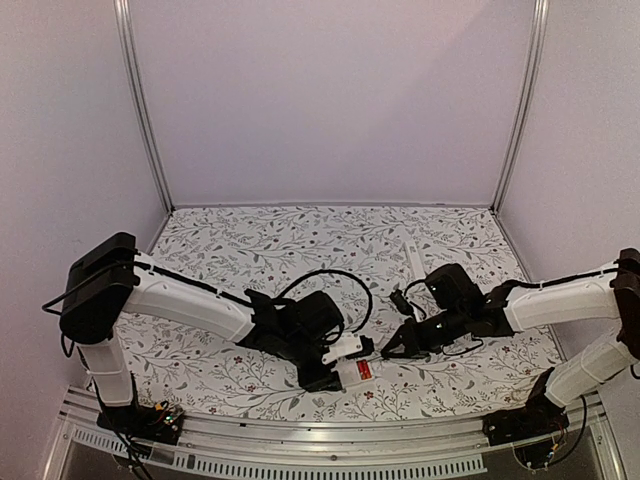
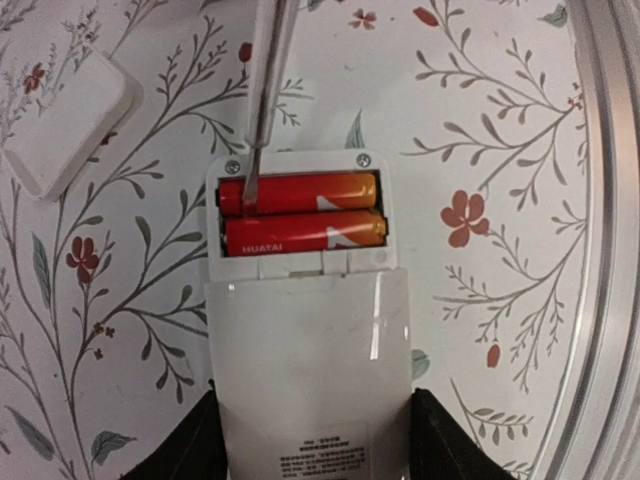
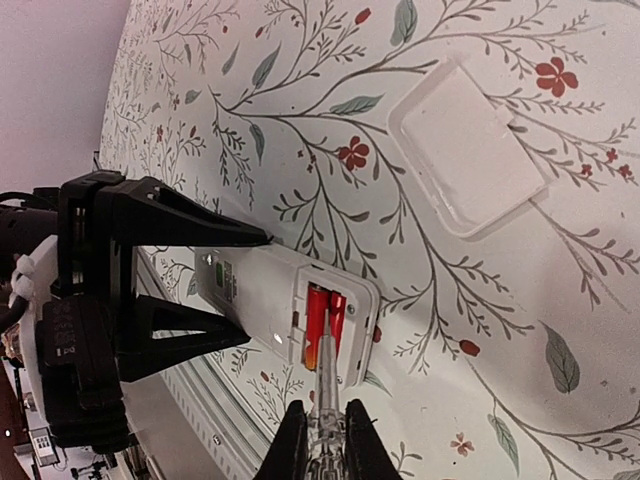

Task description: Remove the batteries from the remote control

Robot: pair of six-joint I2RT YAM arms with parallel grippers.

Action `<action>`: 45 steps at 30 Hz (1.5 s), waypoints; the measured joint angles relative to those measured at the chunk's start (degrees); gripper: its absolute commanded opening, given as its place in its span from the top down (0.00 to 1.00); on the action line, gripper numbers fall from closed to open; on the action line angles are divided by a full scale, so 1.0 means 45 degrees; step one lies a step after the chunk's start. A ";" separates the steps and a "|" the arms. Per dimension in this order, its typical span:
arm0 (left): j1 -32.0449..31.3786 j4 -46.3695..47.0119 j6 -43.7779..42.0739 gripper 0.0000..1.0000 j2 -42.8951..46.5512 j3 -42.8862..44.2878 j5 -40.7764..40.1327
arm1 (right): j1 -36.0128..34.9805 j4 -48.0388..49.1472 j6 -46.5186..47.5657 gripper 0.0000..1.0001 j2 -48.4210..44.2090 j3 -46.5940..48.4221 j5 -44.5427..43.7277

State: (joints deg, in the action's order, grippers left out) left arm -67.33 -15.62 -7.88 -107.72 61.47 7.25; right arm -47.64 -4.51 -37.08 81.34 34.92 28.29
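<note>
The left jaws clamp the white plastic remote control [image 2: 310,380] on the floral desk [image 2: 500,110], its two red-orange cylindrical batteries [image 2: 300,232], one printed HUATAI, seated at its 3 o'clock end. The right jaws pinch a slim metal rod [image 2: 268,80] touching the far battery's 12 o'clock end; a hard pry could fling it away.

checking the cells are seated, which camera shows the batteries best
Left wrist: both batteries lie side by side in the open bay of the remote, label readable, a thin tool at the upper one. Right wrist shows them foreshortened, partly behind the tool. Top external shows only a red speck.
</note>
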 measured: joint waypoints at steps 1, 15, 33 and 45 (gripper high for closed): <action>0.0000 -0.0005 0.0000 0.69 0.0000 0.0005 -0.0010 | 0.0155 0.0355 0.0000 1.00 0.0034 -0.0199 0.0325; 0.0000 -0.0335 0.0131 0.70 -0.0010 0.0107 -0.0194 | 0.0792 0.1943 0.0359 1.00 0.0534 -0.0724 0.1865; 0.0024 -0.0670 -0.0495 0.71 -0.0194 0.0466 -0.0296 | 0.0141 0.2283 0.0534 1.00 -0.0976 -0.0971 0.3813; 0.0024 -0.0646 -0.0554 0.72 -0.0194 0.0471 -0.0325 | 0.0257 -0.1729 0.1112 1.00 -0.0947 0.0763 0.0364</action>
State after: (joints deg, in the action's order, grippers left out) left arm -67.22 -18.52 -10.37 -108.60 63.59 5.78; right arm -46.48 -12.29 -32.08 77.08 38.35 29.93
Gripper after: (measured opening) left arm 0.550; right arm 0.096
